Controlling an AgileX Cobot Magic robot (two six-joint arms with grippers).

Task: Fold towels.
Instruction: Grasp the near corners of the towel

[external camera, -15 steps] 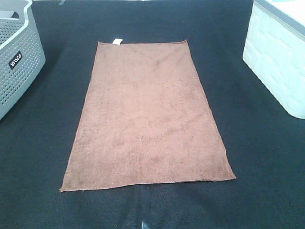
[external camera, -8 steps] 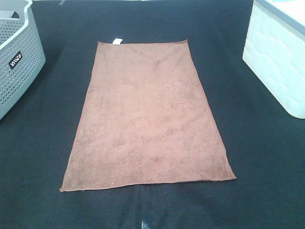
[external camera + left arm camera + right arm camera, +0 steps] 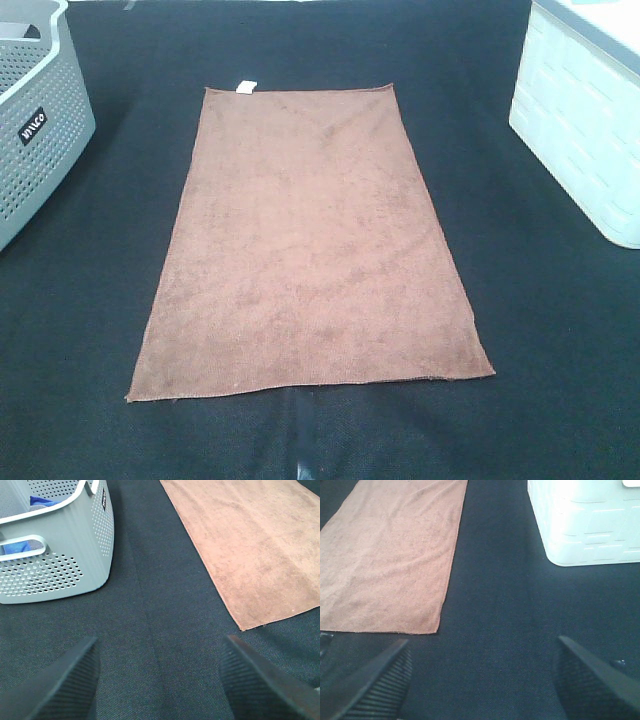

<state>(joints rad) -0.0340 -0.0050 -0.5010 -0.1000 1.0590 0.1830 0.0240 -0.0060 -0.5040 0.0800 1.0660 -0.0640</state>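
Note:
A reddish-brown towel [image 3: 310,240] lies spread flat on the black table, long side running front to back, with a small white tag [image 3: 246,86] at its far short edge. It shows in the left wrist view [image 3: 250,545] and in the right wrist view [image 3: 390,560]. My left gripper [image 3: 160,680] is open and empty over bare table, off the towel's near left corner. My right gripper [image 3: 482,680] is open and empty over bare table, off the towel's near right corner. Neither gripper shows in the exterior high view.
A grey perforated basket [image 3: 35,120] stands at the far left, with blue cloth inside [image 3: 42,501] in the left wrist view. A white bin [image 3: 585,120] stands at the far right and shows in the right wrist view [image 3: 585,525]. The black table covering [image 3: 540,330] surrounds the towel.

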